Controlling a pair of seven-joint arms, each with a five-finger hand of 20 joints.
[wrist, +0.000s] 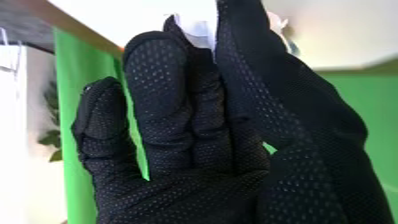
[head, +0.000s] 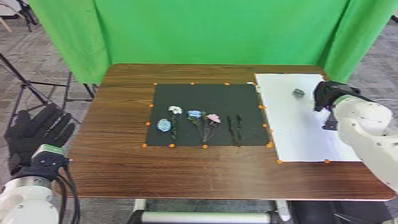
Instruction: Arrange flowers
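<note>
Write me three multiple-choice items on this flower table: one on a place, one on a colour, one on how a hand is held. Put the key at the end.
1. Where does the pink flower lie?
A) On the white sheet
B) On the black mat
C) On the table's bare wood

2. What colour is the flower between the white flower and the pink one?
A) Blue
B) Red
C) Yellow

3. How are the fingers of the left hand held?
A) Curled into a fist
B) Pinching the pink flower
C) Straight and open

Key:
1 B: its head and stem rest on the dark surface.
2 A: its petals are light blue.
3 C: they extend apart, beside the table.
</note>
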